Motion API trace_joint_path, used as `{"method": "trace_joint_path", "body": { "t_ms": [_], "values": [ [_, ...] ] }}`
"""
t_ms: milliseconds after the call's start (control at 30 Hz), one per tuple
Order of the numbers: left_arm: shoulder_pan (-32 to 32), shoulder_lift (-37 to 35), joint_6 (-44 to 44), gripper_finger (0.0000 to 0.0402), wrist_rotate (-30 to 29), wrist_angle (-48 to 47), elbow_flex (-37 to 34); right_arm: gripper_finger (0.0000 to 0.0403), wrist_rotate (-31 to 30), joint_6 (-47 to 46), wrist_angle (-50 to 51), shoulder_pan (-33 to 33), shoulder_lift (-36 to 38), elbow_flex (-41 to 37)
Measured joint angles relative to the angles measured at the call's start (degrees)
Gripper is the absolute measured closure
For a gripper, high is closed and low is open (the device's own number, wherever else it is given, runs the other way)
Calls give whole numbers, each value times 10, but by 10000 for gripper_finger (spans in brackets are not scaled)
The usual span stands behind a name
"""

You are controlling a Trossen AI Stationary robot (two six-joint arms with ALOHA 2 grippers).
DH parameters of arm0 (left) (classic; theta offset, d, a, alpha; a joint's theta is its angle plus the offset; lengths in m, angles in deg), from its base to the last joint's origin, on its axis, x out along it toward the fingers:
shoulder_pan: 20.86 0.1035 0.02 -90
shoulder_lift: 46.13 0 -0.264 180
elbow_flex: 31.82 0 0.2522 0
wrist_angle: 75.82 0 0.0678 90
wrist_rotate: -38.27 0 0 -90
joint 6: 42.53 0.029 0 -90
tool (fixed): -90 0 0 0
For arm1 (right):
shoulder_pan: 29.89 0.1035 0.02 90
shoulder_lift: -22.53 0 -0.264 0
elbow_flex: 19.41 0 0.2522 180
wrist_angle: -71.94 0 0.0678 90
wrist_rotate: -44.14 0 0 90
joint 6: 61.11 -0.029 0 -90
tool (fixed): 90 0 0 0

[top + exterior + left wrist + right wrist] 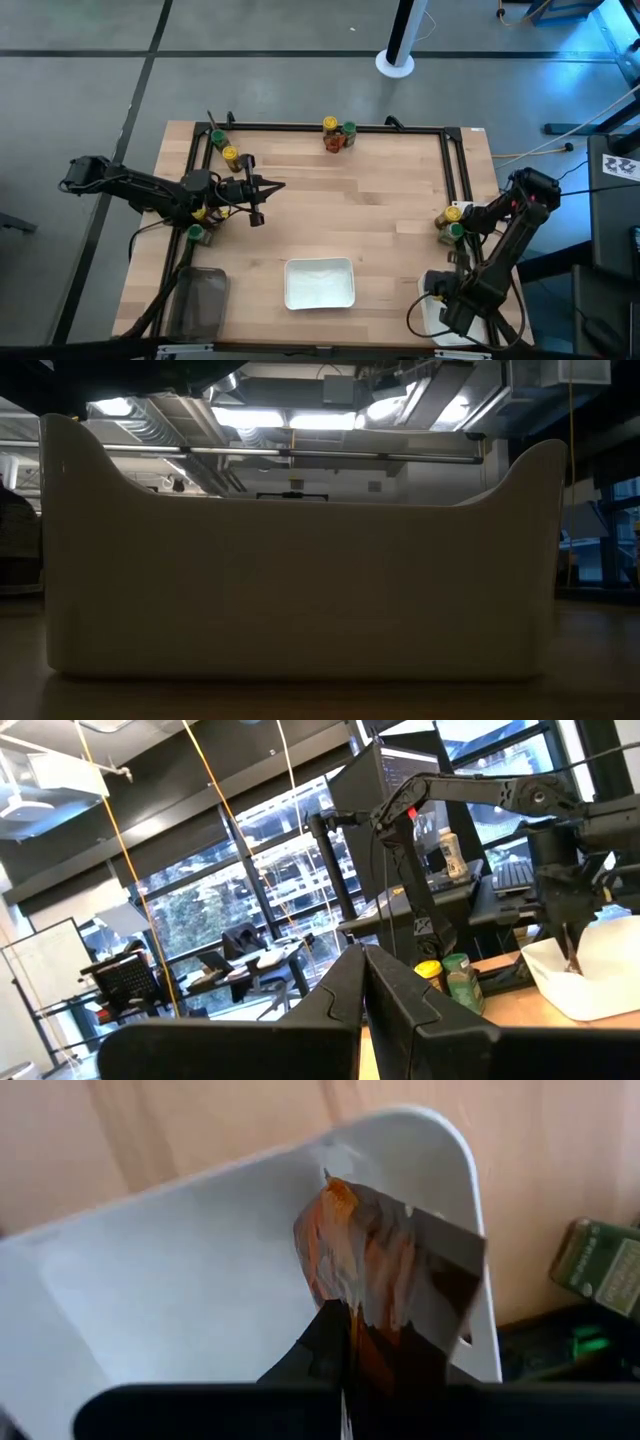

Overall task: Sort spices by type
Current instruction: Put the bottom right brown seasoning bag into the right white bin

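Observation:
My right gripper (345, 1325) is shut on a red-orange packet (390, 1265) and points down over a white tray (180, 1270) at the table's near right corner (428, 318). My left gripper (262, 193) is shut and empty, held level above the table's left part. Yellow-capped and green-capped jars stand in pairs: far left (230, 155), far middle (330, 124) beside another packet (335, 143), right edge (453, 213), and under my left arm (195, 232). My right gripper pinches the packet's one end (352, 1312) between its two fingers, from above, pointing down. The rest of the packet sticks out beyond the fingertips, over the inside of the white tray. Whether it touches the tray's floor cannot be told.
A second white tray (320, 283) lies at the near middle and fills the low view (300, 590). A dark translucent bin (200, 300) sits near left. A black frame (330, 127) borders the wooden table. Bare wood lies in the middle.

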Motion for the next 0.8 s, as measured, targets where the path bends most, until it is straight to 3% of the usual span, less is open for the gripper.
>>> {"method": "trace_joint_path", "body": {
  "t_ms": [300, 800],
  "values": [
    [0, 0, -1, 398, 0, -3, 0, 377, 1, -42, -2, 0, 0, -11],
    [0, 0, -2, 398, 0, -2, 0, 269, 16, -45, -6, 0, 2, -6]
  ]
}}
